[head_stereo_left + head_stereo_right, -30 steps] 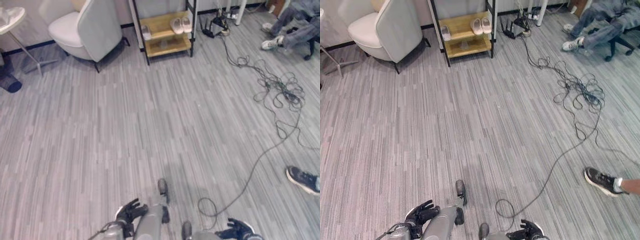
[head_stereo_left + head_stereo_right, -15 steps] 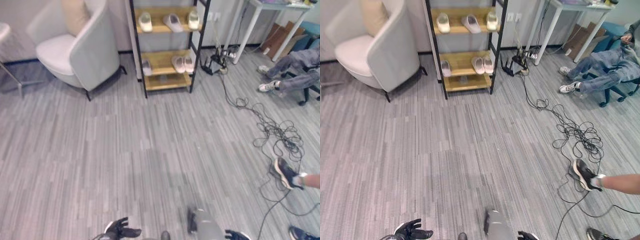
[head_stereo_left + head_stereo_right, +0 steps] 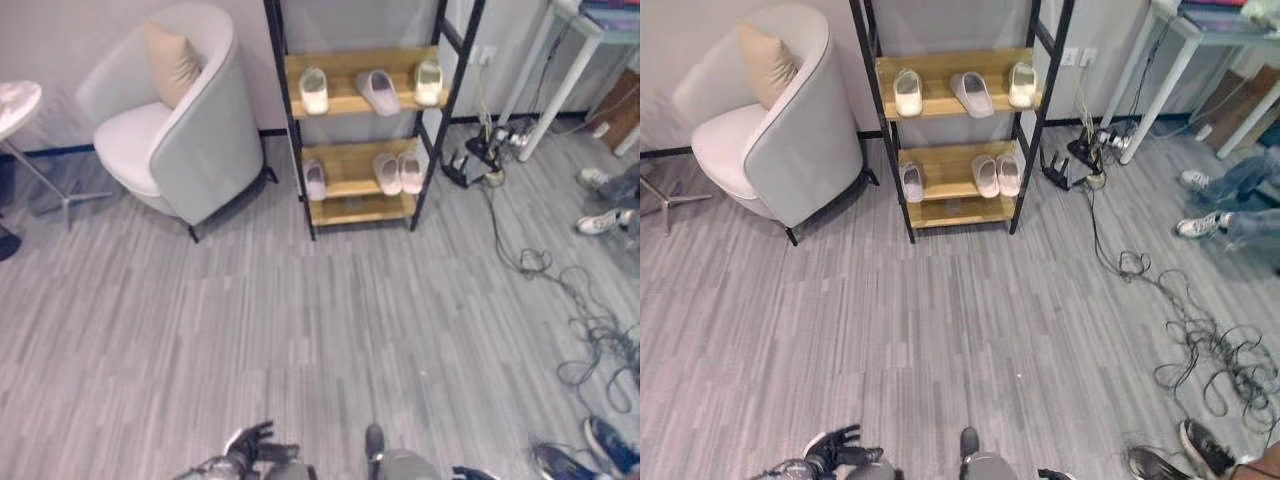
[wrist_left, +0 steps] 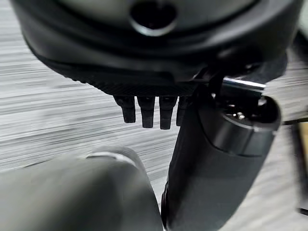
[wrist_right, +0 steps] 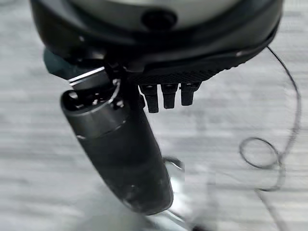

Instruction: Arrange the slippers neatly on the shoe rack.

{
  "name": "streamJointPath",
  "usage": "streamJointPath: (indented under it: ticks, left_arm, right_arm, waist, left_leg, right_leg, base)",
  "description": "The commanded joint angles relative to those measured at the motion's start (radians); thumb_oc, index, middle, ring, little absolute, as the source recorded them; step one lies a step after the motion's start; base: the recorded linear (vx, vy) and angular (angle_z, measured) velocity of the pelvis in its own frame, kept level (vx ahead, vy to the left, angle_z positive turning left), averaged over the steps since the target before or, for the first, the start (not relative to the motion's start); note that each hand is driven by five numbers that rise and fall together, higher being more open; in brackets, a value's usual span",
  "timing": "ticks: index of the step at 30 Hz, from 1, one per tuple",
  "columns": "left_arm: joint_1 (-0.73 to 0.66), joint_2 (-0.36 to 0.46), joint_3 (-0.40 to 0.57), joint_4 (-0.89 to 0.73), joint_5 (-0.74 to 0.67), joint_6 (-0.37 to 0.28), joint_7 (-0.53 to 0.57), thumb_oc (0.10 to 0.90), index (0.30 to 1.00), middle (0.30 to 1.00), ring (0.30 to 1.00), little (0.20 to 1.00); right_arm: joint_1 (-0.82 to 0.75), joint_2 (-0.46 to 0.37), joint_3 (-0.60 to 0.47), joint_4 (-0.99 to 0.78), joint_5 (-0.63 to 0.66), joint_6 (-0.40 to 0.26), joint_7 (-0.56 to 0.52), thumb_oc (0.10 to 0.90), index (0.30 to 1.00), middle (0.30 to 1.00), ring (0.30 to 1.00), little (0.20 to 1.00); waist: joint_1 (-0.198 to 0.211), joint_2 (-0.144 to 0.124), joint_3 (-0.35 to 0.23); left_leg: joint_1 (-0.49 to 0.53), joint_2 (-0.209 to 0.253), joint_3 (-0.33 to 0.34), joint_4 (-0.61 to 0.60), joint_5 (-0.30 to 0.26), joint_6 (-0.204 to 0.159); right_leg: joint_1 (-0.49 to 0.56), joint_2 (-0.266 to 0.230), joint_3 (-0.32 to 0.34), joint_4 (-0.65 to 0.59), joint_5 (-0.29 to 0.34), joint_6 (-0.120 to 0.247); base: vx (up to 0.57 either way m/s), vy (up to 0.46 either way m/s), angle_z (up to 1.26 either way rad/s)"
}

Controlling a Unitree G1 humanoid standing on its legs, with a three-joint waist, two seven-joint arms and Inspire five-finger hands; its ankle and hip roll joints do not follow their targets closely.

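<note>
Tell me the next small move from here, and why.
Probably step forward toward the shoe rack. It stands far across the floor, both hands hang low and hold nothing, and the grey slipper on the upper shelf lies askew between two lone slippers.

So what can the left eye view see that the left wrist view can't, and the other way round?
Left eye view: the shoe rack against the wall, slippers on two of its shelves, an armchair beside it, and loose cables on the floor.

Left wrist view: the left hand from very close, with its fingers in a row, relaxed, and the thumb beside them, holding nothing.

Both: that same hand, small at the eye view's bottom edge, and the grey striped floor.
</note>
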State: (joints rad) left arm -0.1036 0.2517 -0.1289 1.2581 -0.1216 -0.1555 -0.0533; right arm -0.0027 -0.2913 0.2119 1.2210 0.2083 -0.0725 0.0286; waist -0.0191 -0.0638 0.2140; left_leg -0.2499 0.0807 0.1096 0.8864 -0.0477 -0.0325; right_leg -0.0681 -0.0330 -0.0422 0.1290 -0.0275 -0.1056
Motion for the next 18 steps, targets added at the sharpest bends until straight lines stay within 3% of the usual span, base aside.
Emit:
streamJointPath:
  ticks: [1, 3, 5, 8, 10, 11, 12, 14, 15, 16, 17, 18]
  left_arm:
    - [0.101, -0.047, -0.060, 0.051, -0.006, 0.033, 0.009, 0.800, 0.900, 0.900, 0.900, 0.900]
    - [0.106, -0.048, -0.072, 0.056, 0.027, 0.032, 0.019, 0.800, 0.900, 0.900, 0.900, 0.900]
    - [0.103, -0.048, -0.079, 0.064, 0.050, 0.032, 0.024, 0.800, 0.900, 0.900, 0.900, 0.900]
    - [0.115, -0.047, -0.059, 0.096, 0.059, 0.041, 0.025, 0.800, 0.900, 0.900, 0.900, 0.900]
    - [0.127, -0.049, -0.060, 0.103, 0.089, 0.042, 0.030, 0.800, 0.900, 0.900, 0.900, 0.900]
    - [0.127, -0.049, -0.060, 0.103, 0.089, 0.042, 0.030, 0.800, 0.900, 0.900, 0.900, 0.900]
    - [0.116, -0.040, -0.076, 0.112, 0.119, 0.047, 0.025, 0.800, 0.900, 0.900, 0.900, 0.900]
    - [0.107, -0.032, -0.072, 0.105, 0.107, 0.049, 0.035, 0.800, 0.900, 0.900, 0.900, 0.900]
    - [0.093, -0.019, -0.064, 0.096, 0.085, 0.055, 0.042, 0.800, 0.900, 0.900, 0.900, 0.900]
    - [0.083, -0.010, -0.059, 0.083, 0.068, 0.057, 0.047, 0.800, 0.900, 0.900, 0.900, 0.900]
    - [0.076, -0.006, -0.050, 0.072, 0.048, 0.057, 0.053, 0.800, 0.900, 0.900, 0.900, 0.900]
    - [0.071, -0.005, -0.052, 0.061, 0.036, 0.054, 0.054, 0.800, 0.900, 0.900, 0.900, 0.900]
  right_arm:
    - [0.019, -0.076, -0.030, -0.073, 0.051, -0.040, -0.013, 0.800, 0.900, 0.900, 0.900, 0.900]
    - [0.017, -0.088, -0.029, -0.076, 0.044, -0.047, -0.020, 0.800, 0.900, 0.900, 0.900, 0.900]
    - [0.011, -0.091, -0.030, -0.082, 0.034, -0.050, -0.031, 0.800, 0.900, 0.900, 0.900, 0.900]
    - [0.006, -0.080, -0.031, -0.068, 0.020, -0.047, -0.029, 0.800, 0.900, 0.900, 0.900, 0.900]
    - [0.028, -0.069, -0.037, -0.065, 0.008, -0.047, -0.022, 0.800, 0.900, 0.900, 0.900, 0.900]
    - [0.028, -0.069, -0.037, -0.065, 0.008, -0.046, -0.023, 0.800, 0.900, 0.900, 0.900, 0.900]
    - [0.045, -0.058, -0.043, -0.053, 0.008, -0.038, -0.013, 0.800, 0.900, 0.900, 0.900, 0.900]
    - [0.043, -0.052, -0.041, -0.049, 0.000, -0.031, -0.007, 0.800, 0.900, 0.900, 0.900, 0.900]
    - [0.040, -0.050, -0.040, -0.061, -0.003, -0.027, -0.008, 0.800, 0.900, 0.900, 0.900, 0.900]
    - [0.039, -0.045, -0.037, -0.073, -0.007, -0.027, -0.013, 0.800, 0.900, 0.900, 0.900, 0.900]
    - [0.037, -0.042, -0.036, -0.066, -0.008, -0.027, -0.016, 0.800, 0.900, 0.900, 0.900, 0.900]
    - [0.033, -0.039, -0.037, -0.063, -0.001, -0.028, -0.020, 0.800, 0.900, 0.900, 0.900, 0.900]
  waist:
    - [0.039, 0.038, 0.020]
    - [0.061, 0.064, 0.016]
    - [0.086, 0.068, 0.012]
    - [0.116, 0.056, -0.011]
    - [0.121, 0.052, -0.042]
    - [0.121, 0.051, -0.042]
    - [0.118, 0.028, -0.061]
    - [0.104, 0.018, -0.048]
    - [0.096, 0.022, -0.037]
    - [0.089, 0.040, -0.031]
    - [0.083, 0.052, -0.025]
    - [0.070, 0.048, -0.012]
  left_leg:
    - [0.021, -0.045, 0.017, -0.524, 0.010, 0.027]
    - [0.007, -0.048, -0.002, -0.758, 0.111, 0.010]
    - [-0.027, -0.058, -0.010, -0.897, 0.139, 0.002]
    - [-0.017, -0.070, -0.039, -0.954, 0.150, 0.006]
    - [-0.006, -0.079, -0.054, -0.902, 0.189, 0.023]
    - [-0.007, -0.080, -0.053, -0.901, 0.188, 0.023]
    - [-0.002, -0.097, -0.045, -0.840, 0.161, 0.049]
    - [0.025, -0.108, -0.025, -0.790, 0.102, 0.081]
    - [0.048, -0.110, -0.021, -0.761, 0.077, 0.092]
    - [0.076, -0.099, -0.029, -0.755, 0.062, 0.102]
    - [0.109, -0.101, -0.036, -0.753, 0.045, 0.109]
    - [0.150, -0.115, -0.042, -0.750, 0.024, 0.110]
  right_leg:
    - [0.055, 0.019, -0.039, 0.019, -0.091, 0.143]
    - [0.111, 0.054, -0.031, 0.016, -0.128, 0.144]
    - [0.172, 0.076, -0.010, 0.006, -0.153, 0.140]
    - [0.237, 0.087, 0.039, 0.010, -0.198, 0.146]
    - [0.268, 0.082, 0.053, 0.042, -0.216, 0.156]
    - [0.267, 0.081, 0.053, 0.044, -0.218, 0.157]
    - [0.242, 0.053, 0.050, 0.181, -0.183, 0.198]
    - [0.151, 0.004, 0.027, 0.420, -0.003, 0.274]
    - [0.105, -0.029, -0.010, 0.519, 0.073, 0.288]
    - [0.048, -0.040, -0.052, 0.604, 0.089, 0.272]
    - [-0.002, -0.052, -0.090, 0.631, 0.060, 0.253]
    - [-0.021, -0.065, -0.121, 0.601, 0.012, 0.235]
  base:
    - [0.49, 0.059, -0.23]
    - [0.62, 0.074, -0.08]
    - [0.52, 0.049, -0.07]
    - [0.49, 0.092, -0.56]
    - [0.44, 0.135, -0.87]
    - [0.43, 0.175, -0.42]
    - [0.37, 0.177, -0.34]
    - [0.36, 0.217, -0.18]
    - [0.25, 0.184, -0.02]
    - [0.26, 0.165, 0.11]
    - [0.28, 0.118, 0.28]
    - [0.31, 0.058, 0.33]
